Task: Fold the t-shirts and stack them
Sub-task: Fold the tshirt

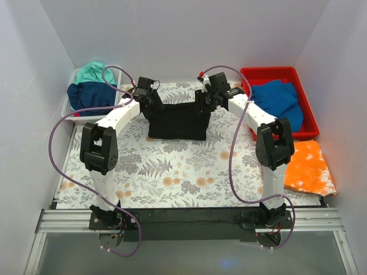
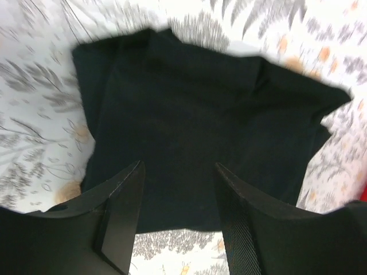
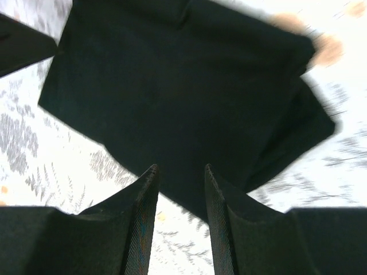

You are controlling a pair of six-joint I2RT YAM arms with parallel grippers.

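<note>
The left gripper [image 2: 179,169] hangs over the black t-shirt [image 1: 178,121] with its two fingers partly open and nothing between them. Through the gap its wrist camera shows only dark cloth and a strip of printed cloth at the near edge. The right gripper [image 3: 180,169] is also open, with a narrower gap, and it too is empty. It hovers over the opposite side of the same shirt.

The black t-shirt lies as a rough rectangle on the far middle of the bench [image 1: 63,189], on the flower-and-fern cloth [image 1: 172,177]. Its far corners reach up toward the two grippers. Both wrist views are blurred, so fine creases in the shirt cannot be read.

At the far left of the bench stands a white basket [image 1: 66,106] holding two shirts. A teal t-shirt [image 1: 94,73] is heaped at the back. A navy t-shirt [image 1: 92,94] sits in front of it and bulges over the rim.

At the far right is a red bin [image 1: 269,71]. A blue t-shirt [image 1: 278,97] is crumpled inside it and fills most of the floor.

Just in front of the bin, outside any container, a mottled orange t-shirt [image 1: 309,166] lies flat at the bench's right edge.
</note>
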